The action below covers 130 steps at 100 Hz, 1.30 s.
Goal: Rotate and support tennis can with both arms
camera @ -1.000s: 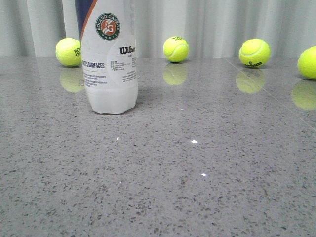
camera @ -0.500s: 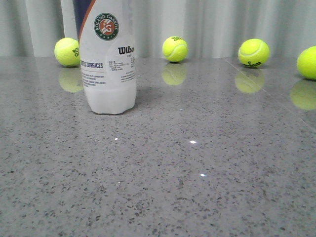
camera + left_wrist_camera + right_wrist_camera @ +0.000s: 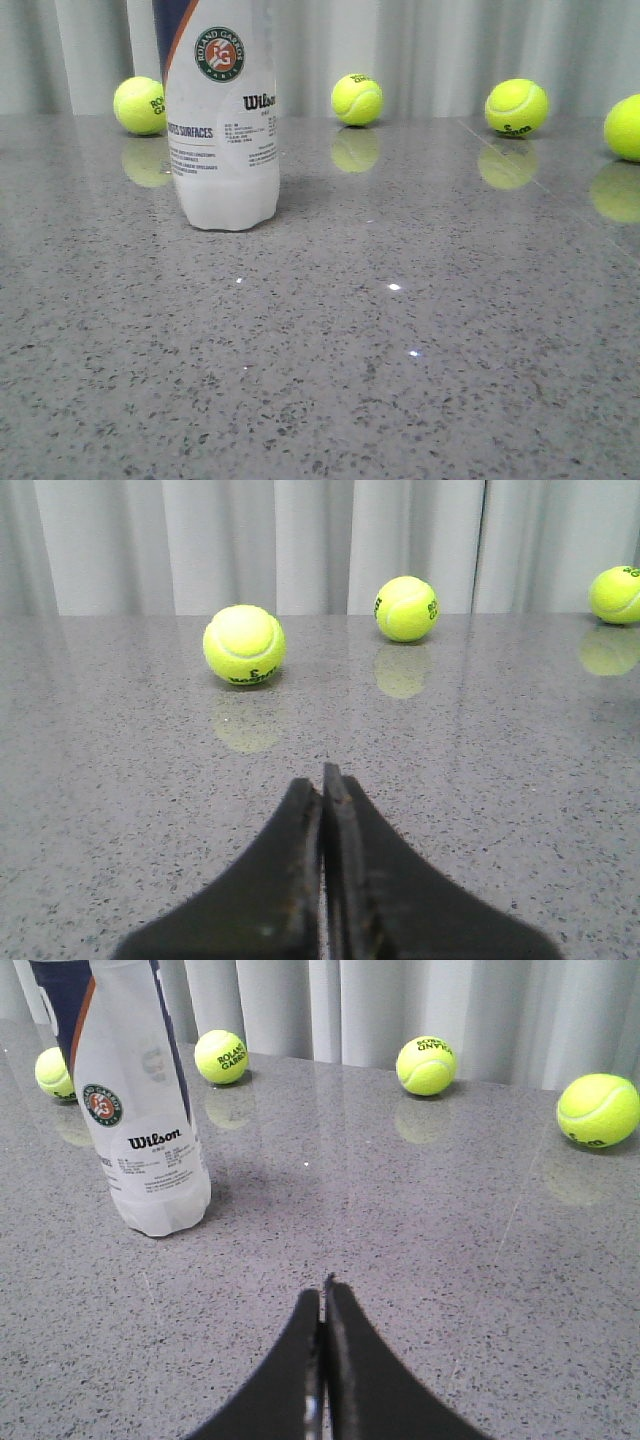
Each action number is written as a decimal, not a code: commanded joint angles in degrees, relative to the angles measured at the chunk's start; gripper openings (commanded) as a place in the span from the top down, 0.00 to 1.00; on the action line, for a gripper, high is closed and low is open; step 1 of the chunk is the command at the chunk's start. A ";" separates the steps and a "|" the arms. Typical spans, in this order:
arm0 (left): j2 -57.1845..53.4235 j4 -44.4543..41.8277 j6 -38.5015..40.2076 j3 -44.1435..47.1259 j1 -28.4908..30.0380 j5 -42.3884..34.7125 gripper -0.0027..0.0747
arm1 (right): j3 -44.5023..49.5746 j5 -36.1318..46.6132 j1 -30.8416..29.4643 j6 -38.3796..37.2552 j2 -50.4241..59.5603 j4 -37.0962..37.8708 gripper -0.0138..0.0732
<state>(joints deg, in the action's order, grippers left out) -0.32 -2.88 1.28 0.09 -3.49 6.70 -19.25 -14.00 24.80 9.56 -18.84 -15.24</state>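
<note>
Front view: the tennis can [image 3: 222, 130], marked Wilson and Roland Garros Paris, stands upright at 10 o'clock on the grey speckled bench [image 3: 400, 350]; its contents cannot be made out. Tennis balls [image 3: 357, 99] line the far edge. Left fingers [image 3: 322, 790] and right fingers [image 3: 322, 1305] are clenched, grasping nothing, apart from the can.

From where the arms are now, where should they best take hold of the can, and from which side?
Probably on the straight labelled wall of the can, one arm from each side. It stands upright on the table, so its round sides are free, and the base narrows. Both the left gripper and the right gripper are shut and apart from it; they must open first.
</note>
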 commanded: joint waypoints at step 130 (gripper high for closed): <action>-1.77 -0.03 -0.10 2.53 0.12 -4.31 0.99 | 20.90 17.48 -25.40 -12.03 20.42 17.89 0.91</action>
<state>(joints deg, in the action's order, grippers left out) -0.32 -2.88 1.28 0.09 -3.49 6.83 1.52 -0.96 -0.17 -2.44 0.52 2.07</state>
